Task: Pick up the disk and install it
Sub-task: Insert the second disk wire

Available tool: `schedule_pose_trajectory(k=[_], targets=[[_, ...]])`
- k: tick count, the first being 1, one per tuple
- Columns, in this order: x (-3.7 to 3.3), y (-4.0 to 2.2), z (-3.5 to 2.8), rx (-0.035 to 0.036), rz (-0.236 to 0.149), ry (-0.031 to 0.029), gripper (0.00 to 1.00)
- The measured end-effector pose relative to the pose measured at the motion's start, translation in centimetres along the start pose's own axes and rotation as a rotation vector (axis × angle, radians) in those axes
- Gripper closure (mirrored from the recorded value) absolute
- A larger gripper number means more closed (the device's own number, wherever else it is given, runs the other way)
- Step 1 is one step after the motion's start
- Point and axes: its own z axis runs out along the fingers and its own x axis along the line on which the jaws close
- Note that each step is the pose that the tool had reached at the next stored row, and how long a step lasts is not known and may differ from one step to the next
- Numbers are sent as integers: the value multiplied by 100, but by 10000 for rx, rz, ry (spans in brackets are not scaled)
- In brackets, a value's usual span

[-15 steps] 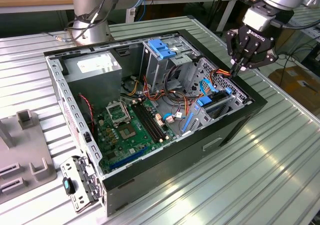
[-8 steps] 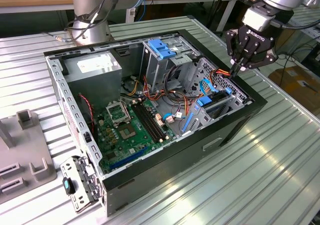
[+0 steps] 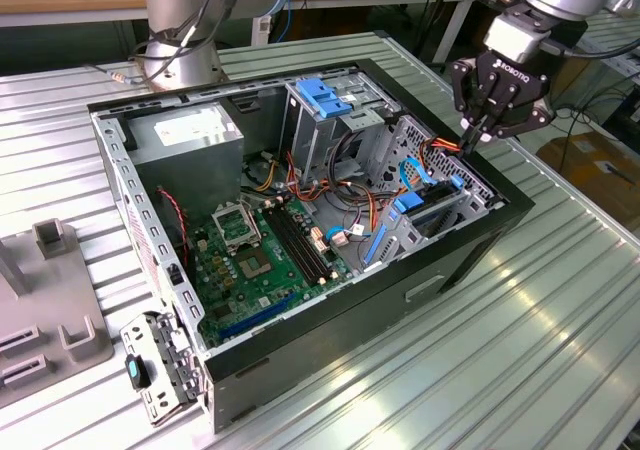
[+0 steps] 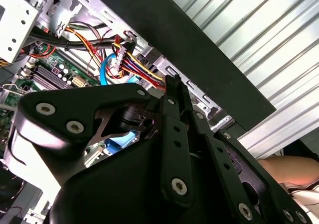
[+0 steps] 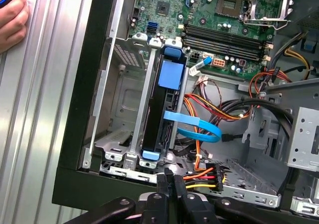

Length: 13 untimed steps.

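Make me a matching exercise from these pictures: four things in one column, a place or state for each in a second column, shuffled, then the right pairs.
Things:
1. disk
2. gripper
3. hand
4. side panel latch

Places or states:
A. resting on the ribbed table outside the case
B. standing on edge in the bay at the case's front
C. fingers together, above the case's edge by the coloured wires
D. blue tab on the metal plate at the case's near corner

Pairs: 1-B, 2-C, 3-A, 4-D
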Motion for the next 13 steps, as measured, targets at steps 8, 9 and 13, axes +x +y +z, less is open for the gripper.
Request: schedule_pose_trajectory(k=[8, 9, 13], targets=[[-23, 109, 3, 0, 3, 0, 84], [-26, 123, 5, 0, 5, 0, 84], [-33, 159, 12, 0, 15, 0, 84]])
